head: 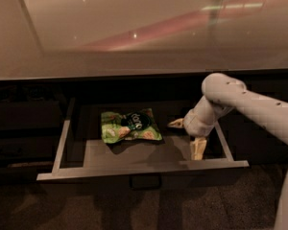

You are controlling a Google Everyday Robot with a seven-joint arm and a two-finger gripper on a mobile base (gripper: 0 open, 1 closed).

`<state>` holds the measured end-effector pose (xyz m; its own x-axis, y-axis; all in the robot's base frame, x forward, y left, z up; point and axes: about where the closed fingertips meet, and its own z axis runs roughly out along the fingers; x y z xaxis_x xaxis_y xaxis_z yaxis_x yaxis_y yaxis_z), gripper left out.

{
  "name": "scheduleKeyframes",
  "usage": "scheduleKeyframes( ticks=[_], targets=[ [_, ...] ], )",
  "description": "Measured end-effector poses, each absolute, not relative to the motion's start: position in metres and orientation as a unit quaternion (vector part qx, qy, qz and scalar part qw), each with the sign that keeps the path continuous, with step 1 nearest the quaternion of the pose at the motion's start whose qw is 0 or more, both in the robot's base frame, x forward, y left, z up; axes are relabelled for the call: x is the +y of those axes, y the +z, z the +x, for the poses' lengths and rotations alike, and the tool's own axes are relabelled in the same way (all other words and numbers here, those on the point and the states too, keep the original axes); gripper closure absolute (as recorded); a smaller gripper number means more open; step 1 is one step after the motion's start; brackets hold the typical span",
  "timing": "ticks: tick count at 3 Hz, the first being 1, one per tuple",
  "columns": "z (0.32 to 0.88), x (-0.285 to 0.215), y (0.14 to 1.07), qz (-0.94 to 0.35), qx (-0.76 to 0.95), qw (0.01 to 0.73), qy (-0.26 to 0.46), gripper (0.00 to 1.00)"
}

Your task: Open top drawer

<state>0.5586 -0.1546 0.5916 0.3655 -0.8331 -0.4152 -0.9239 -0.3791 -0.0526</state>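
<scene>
Below tabletop point(134, 42): top drawer point(134, 168) pulled out, tray exposed, loop handle point(145, 181) at front centre.
Hand point(187, 136): over drawer's right end, fingers point(198, 148) spread, released, grasping nothing.
Arm point(259, 109): reaching in from right.
Contents: green snack bag point(129, 126) lying flat in tray, left of hand, not touching.
</scene>
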Motion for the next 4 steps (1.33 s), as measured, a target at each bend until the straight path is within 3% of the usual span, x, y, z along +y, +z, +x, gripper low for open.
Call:
scheduleKeyframes(
  ticks=[4],
  targets=[
    [0.522, -0.148, 0.568, -0.826, 0.528, 0.117, 0.157, 0.00]
  ],
)
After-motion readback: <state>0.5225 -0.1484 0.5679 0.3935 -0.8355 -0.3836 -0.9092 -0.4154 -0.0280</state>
